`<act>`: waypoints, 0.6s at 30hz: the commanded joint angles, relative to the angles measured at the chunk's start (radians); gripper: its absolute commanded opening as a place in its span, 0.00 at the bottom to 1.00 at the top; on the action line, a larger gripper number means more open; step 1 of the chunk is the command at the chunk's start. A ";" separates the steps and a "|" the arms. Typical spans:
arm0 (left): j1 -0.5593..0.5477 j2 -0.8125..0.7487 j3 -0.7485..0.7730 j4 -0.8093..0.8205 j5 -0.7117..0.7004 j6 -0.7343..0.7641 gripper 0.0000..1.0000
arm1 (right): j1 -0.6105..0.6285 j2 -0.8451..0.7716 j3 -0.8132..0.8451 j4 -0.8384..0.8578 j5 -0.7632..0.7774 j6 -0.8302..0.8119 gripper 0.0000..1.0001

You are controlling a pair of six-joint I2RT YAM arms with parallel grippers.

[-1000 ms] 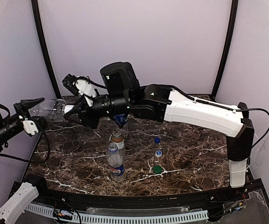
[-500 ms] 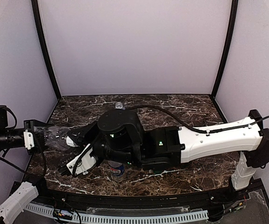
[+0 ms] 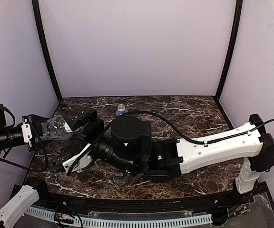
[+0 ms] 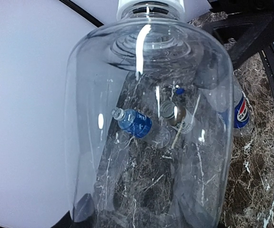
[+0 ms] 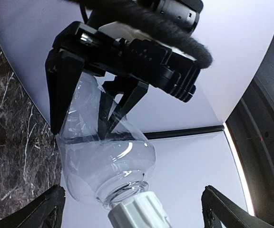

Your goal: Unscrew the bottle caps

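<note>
The left tool is pinching the plain clear bottle around its body. The right wrist view shows its black fingers pressed into the thin plastic, which is creased and dented where they grip. The bottle is held off the dark marble surface at the left side of the workspace, lying roughly level, with its neck pointing toward the right arm.

The white cap is on the neck of this bottle. The right tool is spread wide. In the right wrist view its two fingertips sit at the lower corners of the picture with the cap midway between them, and neither one touches it. From above, one finger of the right tool lies on the far side of the bottle's neck and the other on the near side.

The right arm stretches from its base across the front of the surface and covers much of the middle. The bottle with the red-white-blue logo shows only in part beneath it, near the front edge. A blue-labelled bottle is near the middle of the surface, apart from both arms.

Seen through the held bottle in the left wrist view, the short brown bottle with a pale label is between the blue-labelled bottle and the logo bottle. The curved plastic distorts them, so it cannot be told whether they touch one another.
</note>
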 commanded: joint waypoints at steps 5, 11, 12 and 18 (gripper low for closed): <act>-0.007 -0.036 -0.092 0.342 -0.130 -0.169 0.40 | -0.039 -0.087 0.137 -0.238 -0.177 0.736 0.99; -0.006 -0.091 -0.195 0.578 -0.343 -0.073 0.40 | -0.209 -0.090 0.243 -0.332 -0.485 1.610 0.98; -0.007 -0.094 -0.204 0.613 -0.371 -0.046 0.40 | -0.248 -0.084 0.248 -0.333 -0.522 1.742 0.95; -0.008 -0.127 -0.266 0.712 -0.426 0.124 0.40 | -0.319 0.010 0.357 -0.411 -0.637 2.039 0.85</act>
